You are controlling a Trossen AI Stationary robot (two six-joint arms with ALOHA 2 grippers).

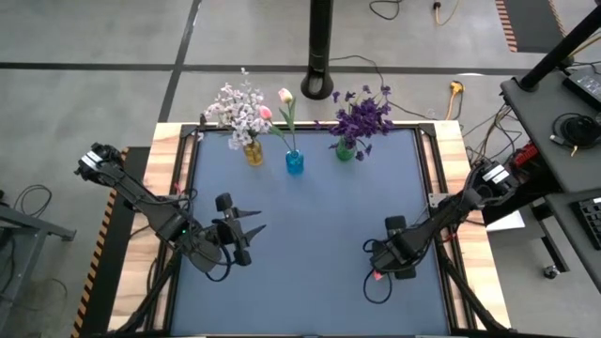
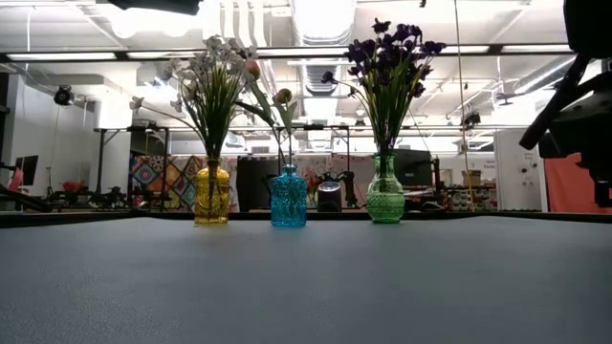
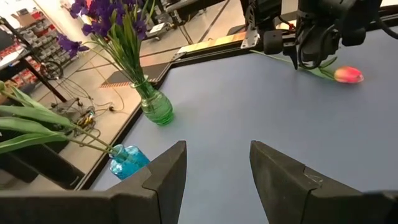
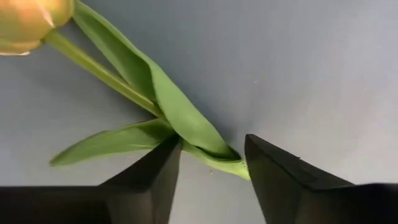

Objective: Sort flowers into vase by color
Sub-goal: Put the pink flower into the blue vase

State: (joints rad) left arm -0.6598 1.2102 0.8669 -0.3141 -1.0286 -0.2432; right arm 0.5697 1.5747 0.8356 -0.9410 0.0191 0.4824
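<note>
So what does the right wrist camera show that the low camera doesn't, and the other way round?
Only the right wrist view shows a pink tulip lying flat on the mat, its stem between the open fingers of the right gripper. Only the low view shows the yellow vase, blue vase and green vase standing in a row with flowers, and the room behind. Both show the blue-grey table mat.

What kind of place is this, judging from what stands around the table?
Probably a robotics lab or workshop: bare concrete floor with loose cables, long ceiling strip lights over an open hall, and storage shelves full of parts beside the blue-topped table.
</note>
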